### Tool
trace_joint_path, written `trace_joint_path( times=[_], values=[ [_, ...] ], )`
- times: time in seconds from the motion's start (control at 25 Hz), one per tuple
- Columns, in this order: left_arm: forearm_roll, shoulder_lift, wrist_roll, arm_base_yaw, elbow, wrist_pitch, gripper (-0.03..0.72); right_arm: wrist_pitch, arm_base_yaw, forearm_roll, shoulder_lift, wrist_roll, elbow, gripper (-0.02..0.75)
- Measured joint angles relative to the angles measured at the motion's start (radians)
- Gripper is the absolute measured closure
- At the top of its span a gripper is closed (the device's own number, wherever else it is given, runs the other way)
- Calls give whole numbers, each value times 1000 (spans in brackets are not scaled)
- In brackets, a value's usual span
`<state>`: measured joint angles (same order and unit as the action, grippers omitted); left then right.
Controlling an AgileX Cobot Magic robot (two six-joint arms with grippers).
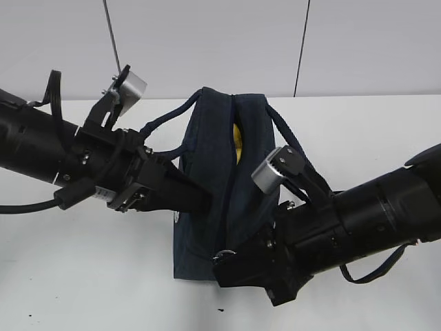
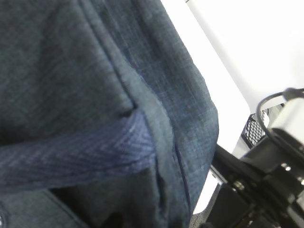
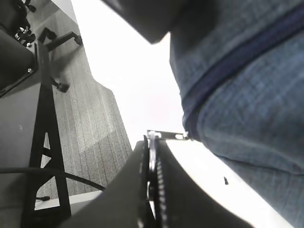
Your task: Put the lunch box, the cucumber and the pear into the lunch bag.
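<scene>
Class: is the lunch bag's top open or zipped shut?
Partly open: the lunch bag shows a gap along its top with something yellow inside.

Navy lunch bag (image 1: pixel 224 200) — yellow pear (image 1: pixel 237 143) inside.

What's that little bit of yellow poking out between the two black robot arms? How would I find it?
Start at the boxy dark navy fabric lunch bag standing mid-table between the arms. Follow the seam along its top to the narrow gap near the far end, just under the loop handles. The yellow sliver showing inside that gap is the only bright colour against the dark cloth.
</scene>
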<state>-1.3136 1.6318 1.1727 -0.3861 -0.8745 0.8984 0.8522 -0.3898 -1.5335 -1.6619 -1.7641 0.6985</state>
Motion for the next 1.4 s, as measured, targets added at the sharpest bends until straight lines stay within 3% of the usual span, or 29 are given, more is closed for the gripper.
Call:
trace_joint_path(
  times=[0.16, 0.6, 1.4],
  values=[
    [0, 0, 0, 0, 0, 3, 315, 0, 0, 5, 21, 11, 0, 732],
    [144, 0, 2, 0, 0, 31, 298, -14, 0, 13, 60, 33, 20, 732],
    [54, 12, 3, 0, 0, -53, 295, -43, 0, 131, 133, 169, 116, 732]
  ],
)
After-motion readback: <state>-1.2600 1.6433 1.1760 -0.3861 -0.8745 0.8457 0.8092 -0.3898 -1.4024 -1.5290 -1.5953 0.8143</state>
